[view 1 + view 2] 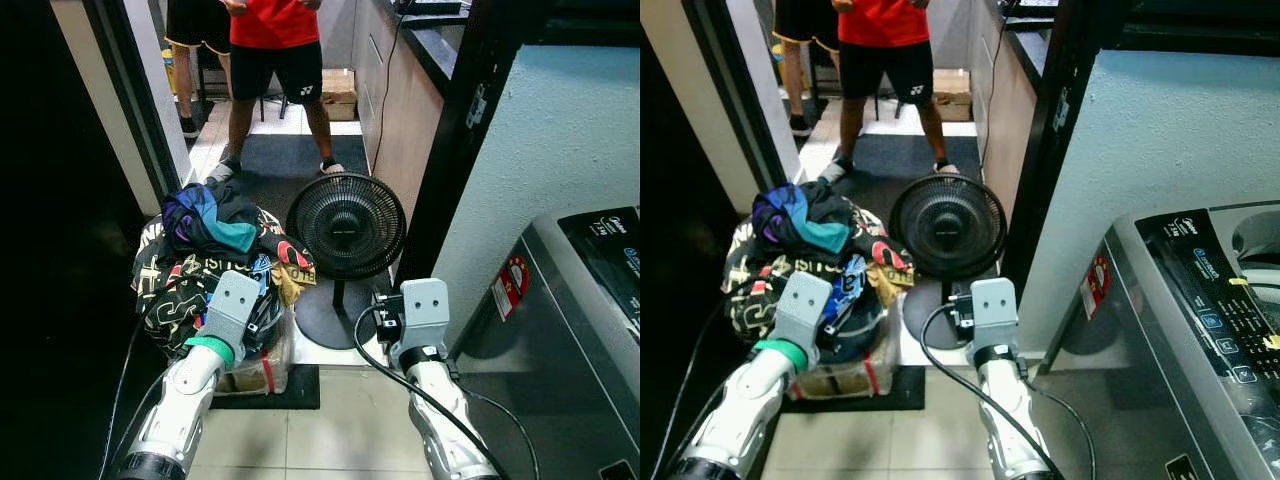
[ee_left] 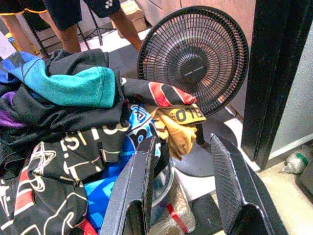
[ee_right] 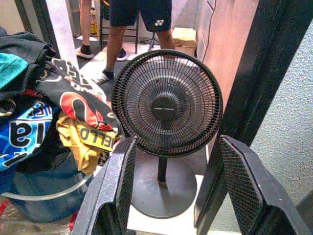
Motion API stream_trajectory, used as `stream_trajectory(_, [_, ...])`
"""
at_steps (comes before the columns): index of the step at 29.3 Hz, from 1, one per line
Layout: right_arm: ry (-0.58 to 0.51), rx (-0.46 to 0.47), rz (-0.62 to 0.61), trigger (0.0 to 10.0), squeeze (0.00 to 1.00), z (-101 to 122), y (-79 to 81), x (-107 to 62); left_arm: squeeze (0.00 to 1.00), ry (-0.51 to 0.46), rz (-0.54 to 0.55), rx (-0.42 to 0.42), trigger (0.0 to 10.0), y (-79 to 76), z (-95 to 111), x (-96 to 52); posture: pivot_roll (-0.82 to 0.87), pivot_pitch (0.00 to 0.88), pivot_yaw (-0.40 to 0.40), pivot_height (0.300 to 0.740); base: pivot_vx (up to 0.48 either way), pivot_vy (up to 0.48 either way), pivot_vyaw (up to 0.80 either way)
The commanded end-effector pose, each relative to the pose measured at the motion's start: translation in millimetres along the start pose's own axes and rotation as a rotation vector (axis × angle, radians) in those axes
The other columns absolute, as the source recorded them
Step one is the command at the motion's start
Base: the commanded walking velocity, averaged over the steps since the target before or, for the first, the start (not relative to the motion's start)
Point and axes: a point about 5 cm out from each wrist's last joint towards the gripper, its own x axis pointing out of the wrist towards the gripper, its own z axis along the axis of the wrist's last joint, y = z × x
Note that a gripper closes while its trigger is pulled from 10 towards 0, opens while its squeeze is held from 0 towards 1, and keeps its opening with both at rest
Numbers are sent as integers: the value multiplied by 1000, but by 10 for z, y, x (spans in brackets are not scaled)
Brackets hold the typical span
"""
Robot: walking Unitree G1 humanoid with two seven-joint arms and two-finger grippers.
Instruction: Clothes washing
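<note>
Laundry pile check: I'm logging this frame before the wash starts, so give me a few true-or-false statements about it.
1. The clothes are heaped left of the fan. True.
2. The left gripper is shut on a shirt. False: its fingers are open and empty, near the pile.
3. The right gripper is open, facing the fan. True.
4. The washer stands on the robot's left. False: it is on the right.
5. A person stands beyond the fan. True.

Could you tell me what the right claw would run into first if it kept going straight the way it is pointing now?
Most likely the black fan: the open right claw frames its pole and base dead ahead. Depth is unclear, but nothing seems to stand between them.
</note>
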Motion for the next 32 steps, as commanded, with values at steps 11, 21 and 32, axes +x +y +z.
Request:
stream_trajectory(11, [21,-6,12,10000,0,-42,30,-4,0,20,23,-21,10000,12,-43,-34,26,4,43,740,0,0,0])
stream_trajectory(21, [20,-10,21,10000,0,-42,43,-2,0,26,25,-23,10000,6,-48,-29,24,3,42,740,0,0,0])
stream_trajectory(32, [21,-15,30,10000,0,-45,53,4,0,36,28,-14,10000,3,-62,-23,26,0,38,740,0,0,0])
